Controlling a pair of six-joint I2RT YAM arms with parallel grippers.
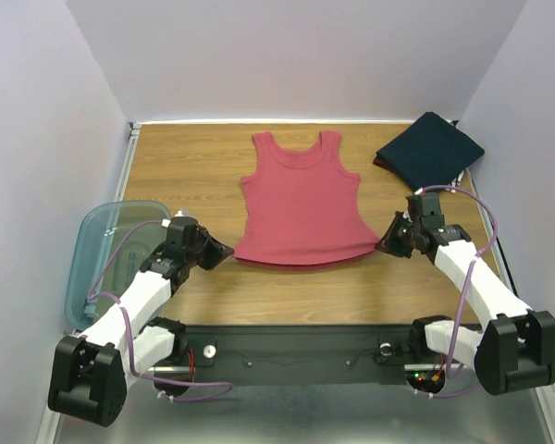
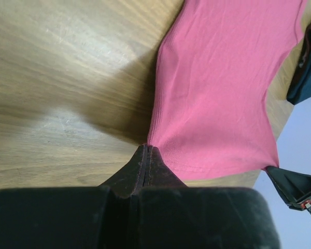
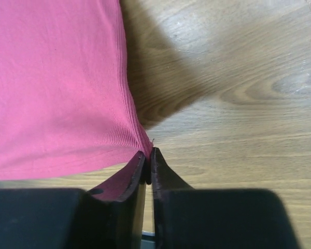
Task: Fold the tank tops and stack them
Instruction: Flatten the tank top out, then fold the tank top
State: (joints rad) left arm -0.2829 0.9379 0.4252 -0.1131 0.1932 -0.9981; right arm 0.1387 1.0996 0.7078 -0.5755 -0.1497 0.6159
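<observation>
Top view: I'm watching the red tank top (image 1: 301, 203) lying flat, centre; the navy tank top (image 1: 430, 148) is sitting folded, far right.
Left wrist: left gripper (image 2: 146, 150) pinching one hem corner.
Right wrist: right gripper (image 3: 147, 153) releasing the other.
Remaining: I'm judging folding red, stacking.

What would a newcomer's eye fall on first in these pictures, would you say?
The red tank top lies spread flat mid-table, the left gripper and right gripper at its near hem corners. A folded navy tank top sits far right; a teal bin sits left.
</observation>
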